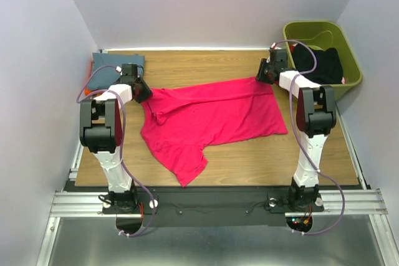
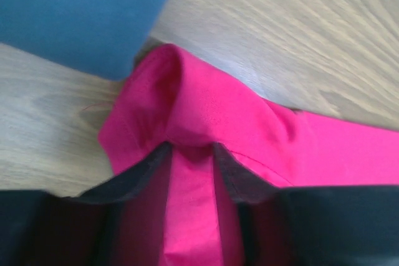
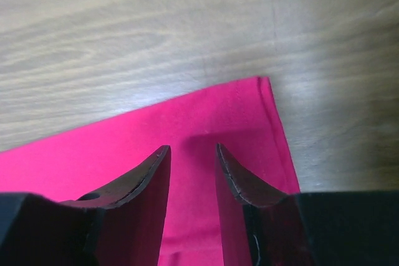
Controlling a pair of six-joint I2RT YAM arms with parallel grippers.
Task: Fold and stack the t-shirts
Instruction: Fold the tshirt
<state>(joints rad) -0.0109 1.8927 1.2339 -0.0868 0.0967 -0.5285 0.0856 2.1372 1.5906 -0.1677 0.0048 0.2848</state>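
The magenta-pink shirt (image 1: pixel 212 116) lies spread on the tabletop (image 1: pixel 262 163); the left fingers (image 2: pixel 143 172) straddle a ridge at its left end, grip unclear; the right fingers (image 3: pixel 140 179) hang released over its far-right corner. One end each, likely for an even fold.

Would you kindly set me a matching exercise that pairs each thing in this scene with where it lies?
Things:
1. pink shirt
2. blue shirt
3. black garment
4. bin

Places:
A. at the far left corner of the table
B. beside the table's far right corner
C. spread across the middle of the table
D. inside the bin

Pairs: 1-C, 2-A, 3-D, 4-B
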